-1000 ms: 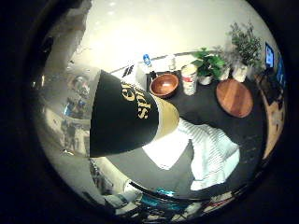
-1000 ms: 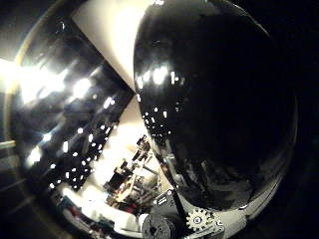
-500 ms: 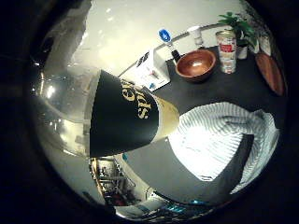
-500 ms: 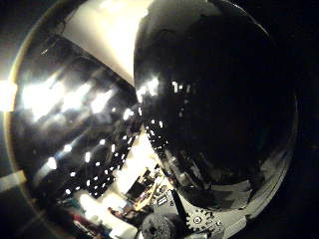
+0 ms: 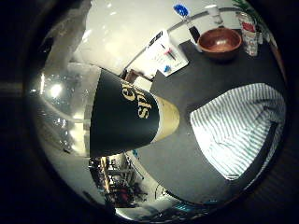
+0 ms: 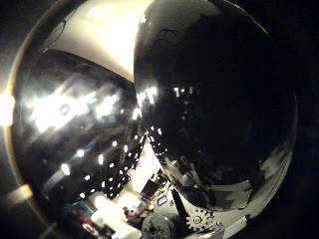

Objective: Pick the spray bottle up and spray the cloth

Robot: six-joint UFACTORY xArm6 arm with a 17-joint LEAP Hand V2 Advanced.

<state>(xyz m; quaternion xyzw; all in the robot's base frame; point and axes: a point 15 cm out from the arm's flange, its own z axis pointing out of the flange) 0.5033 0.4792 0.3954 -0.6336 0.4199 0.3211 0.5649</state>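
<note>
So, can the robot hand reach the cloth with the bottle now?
Probably yes: the spray bottle is close against the palm, and the striped cloth lies on the dark table with nothing between.

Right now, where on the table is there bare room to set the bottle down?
The dark table lies bare between the striped cloth, the wooden bowl and the white box. The far edge is crowded: bowl, can, brush. The bottle sits close against the palm.

Spray bottle [image 5: 124, 114]: glossy black body, smooth, gold band. Cloth [image 5: 238, 128]: soft striped fabric, rumpled. Desk [image 5: 201, 84] beneath cloth: matt dark surface. Bowl [image 5: 219, 43] beyond cloth: polished wood.
</note>
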